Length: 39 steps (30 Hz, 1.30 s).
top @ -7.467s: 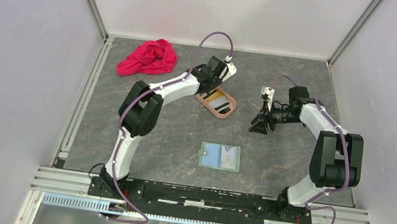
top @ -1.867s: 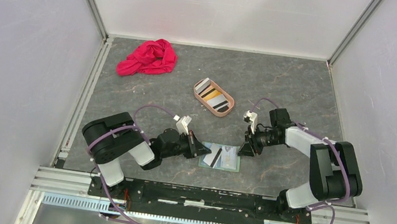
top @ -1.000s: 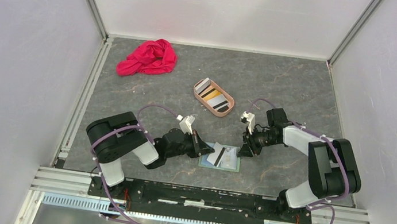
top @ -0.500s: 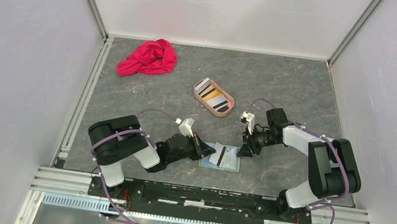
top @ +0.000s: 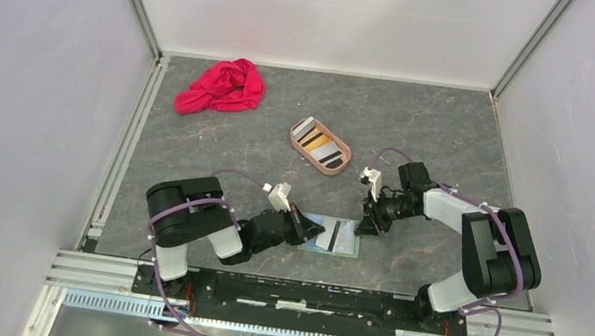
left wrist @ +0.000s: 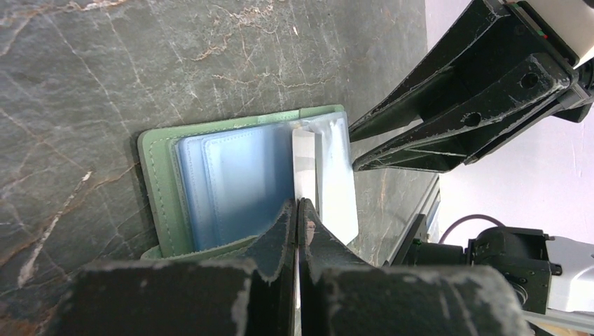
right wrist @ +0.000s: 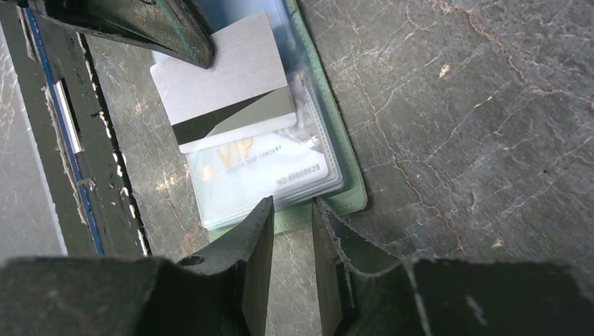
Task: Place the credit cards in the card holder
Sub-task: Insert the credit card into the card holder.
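The sage-green card holder (top: pixel 344 248) lies open near the table's front, its light blue pockets (left wrist: pixel 231 182) up. My left gripper (left wrist: pixel 298 204) is shut on the edge of a grey credit card (right wrist: pixel 220 84) with a dark stripe. That card lies slanted over the holder's clear right-hand pockets (right wrist: pixel 266 175), where a white card marked VIP shows. My right gripper (right wrist: pixel 291 210) is nearly shut, its fingertips (right wrist: pixel 260 217) down at the holder's green outer edge (right wrist: pixel 350 175) with bare table between them. In the top view the left gripper (top: pixel 318 233) and right gripper (top: pixel 369 223) flank the holder.
A pinkish-tan oval tray (top: pixel 342 160) holding several more cards stands behind the holder, mid-table. A red cloth (top: pixel 221 86) lies at the back left. Metal rails run along the near edge, close in front of the holder.
My left gripper has carried the grey card from the tray onto the holder's right-hand pockets. The right arm has come down to the holder's edge.
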{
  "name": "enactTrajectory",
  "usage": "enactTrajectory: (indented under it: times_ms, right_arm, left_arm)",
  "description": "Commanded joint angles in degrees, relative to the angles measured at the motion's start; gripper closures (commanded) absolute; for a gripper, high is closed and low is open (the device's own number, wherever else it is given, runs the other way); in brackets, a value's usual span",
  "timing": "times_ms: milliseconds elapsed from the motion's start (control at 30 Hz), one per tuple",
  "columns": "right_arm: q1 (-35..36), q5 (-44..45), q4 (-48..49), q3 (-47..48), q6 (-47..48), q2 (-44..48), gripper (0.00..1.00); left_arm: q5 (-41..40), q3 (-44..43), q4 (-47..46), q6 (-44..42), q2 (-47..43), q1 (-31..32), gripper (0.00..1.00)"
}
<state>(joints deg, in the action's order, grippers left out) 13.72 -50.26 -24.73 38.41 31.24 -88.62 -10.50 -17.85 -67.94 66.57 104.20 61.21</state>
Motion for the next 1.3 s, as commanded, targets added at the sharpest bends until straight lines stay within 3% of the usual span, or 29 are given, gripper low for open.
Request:
enactTrajectory:
  times_ms: [0, 233, 667, 933, 1267]
  right_arm:
    - [0.6, -0.2, 0.4, 1.0, -0.3, -0.1, 0.68]
    - [0.6, -0.3, 0.6, 1.0, -0.4, 0.0, 0.68]
    - [0.8, -0.5, 0.6, 0.8, -0.4, -0.1, 0.68]
    - [1.0, -0.6, 0.7, 0.8, -0.5, 0.0, 0.68]
    - [0.9, -0.6, 0.6, 0.9, -0.5, 0.0, 0.68]
  left_arm:
    - [-5.1, 0.6, 0.5, -4.1, -0.7, 0.4, 0.98]
    - [-5.8, -1.7, 2.5, -8.2, -0.7, 0.7, 0.98]
    - [-10.3, -2.1, -7.4, -2.7, 7.6, 5.3, 0.98]
    - [-5.4, -4.8, -9.4, -0.6, 10.8, 5.5, 0.98]
    - [-2.8, -6.3, -2.8, -0.7, 6.8, 5.9, 0.68]
